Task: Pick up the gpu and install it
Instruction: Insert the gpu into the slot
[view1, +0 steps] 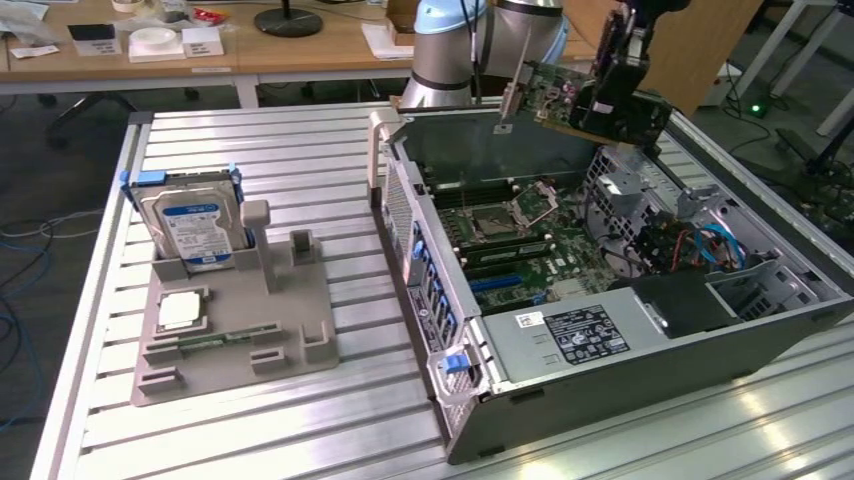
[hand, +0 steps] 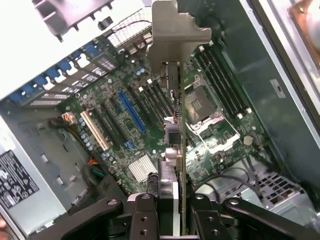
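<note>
Slats of bright metal form the desk (view1: 267, 420), and on its right half an open computer case (view1: 641, 395) lies on its side with the motherboard (view1: 514, 250) facing up. On the left, well apart from the case, a grey holder tray (view1: 227, 370) carries an upright hard drive (view1: 191, 228) at its far end. The robot arm (view1: 454, 50) rises at the far edge of the desk. The gpu (view1: 574, 100) hangs in the air above the far end of the case, tilted and clear of the motherboard. The gripper (view1: 627, 75) pinches the card near its middle. In the wrist view the card is edge-on, with its silver bracket (hand: 175, 30) away from the gripper (hand: 170, 210), over the motherboard's slots.
</note>
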